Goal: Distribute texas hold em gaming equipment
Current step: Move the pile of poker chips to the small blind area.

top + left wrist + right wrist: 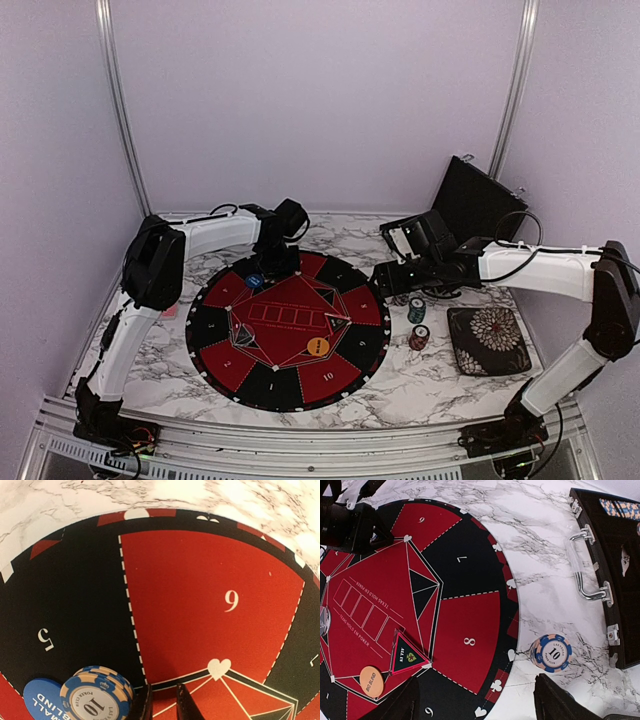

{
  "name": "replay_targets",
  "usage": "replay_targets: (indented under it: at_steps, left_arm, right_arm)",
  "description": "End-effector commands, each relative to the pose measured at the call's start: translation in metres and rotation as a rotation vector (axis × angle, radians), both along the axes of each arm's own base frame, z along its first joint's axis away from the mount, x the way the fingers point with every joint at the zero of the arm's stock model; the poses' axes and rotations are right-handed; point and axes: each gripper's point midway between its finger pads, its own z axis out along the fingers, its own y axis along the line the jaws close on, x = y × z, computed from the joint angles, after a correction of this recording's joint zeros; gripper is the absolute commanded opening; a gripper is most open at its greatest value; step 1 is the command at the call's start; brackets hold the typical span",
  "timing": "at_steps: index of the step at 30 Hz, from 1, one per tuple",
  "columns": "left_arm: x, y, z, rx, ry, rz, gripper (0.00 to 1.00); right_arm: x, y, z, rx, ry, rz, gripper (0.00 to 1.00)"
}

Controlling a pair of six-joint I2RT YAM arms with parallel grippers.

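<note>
Closest up, the left fingers (164, 702) are partly open and empty, beside a blue "10" chip stack (96, 697) touching the "SMALL BLIND" disc (42, 700) on the round mat (200, 590). Right fingers (475, 700) gape wide, empty, near a "10" chip (550, 653) stack on the desk (540, 545); orange "BIG BLIND" disc (373, 681) sits by the "ALL IN" triangle (406, 654).

The table (400, 385) has a white marbled top. Lying directly on it: a round red-and-black poker mat (290, 330), two chip stacks (417, 310) beside the mat, a dark flowered tray (487, 340), and an open black case (470, 205) behind.
</note>
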Motion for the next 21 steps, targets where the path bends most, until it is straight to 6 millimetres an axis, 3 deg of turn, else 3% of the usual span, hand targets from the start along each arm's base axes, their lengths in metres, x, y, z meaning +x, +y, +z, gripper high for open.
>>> replay_targets:
  at_steps: [1,8,13,21]
  left_arm:
    - [-0.023,0.003,-0.030,0.086,0.044,-0.069,0.18]
    - [-0.044,0.020,-0.031,0.146,0.047,-0.005,0.17]
    - [-0.044,0.039,-0.029,0.204,-0.010,0.048,0.17]
    - [-0.045,0.038,-0.028,0.199,-0.028,0.047,0.17]
  right_arm:
    - [0.007,-0.001,0.009,0.020,-0.012,-0.029,0.76]
    - [0.006,-0.001,0.009,0.021,-0.008,-0.027,0.76]
    - [0.005,-0.002,0.009,0.021,-0.009,-0.029,0.76]
    - [0.004,-0.004,0.009,0.021,-0.010,-0.033,0.76]
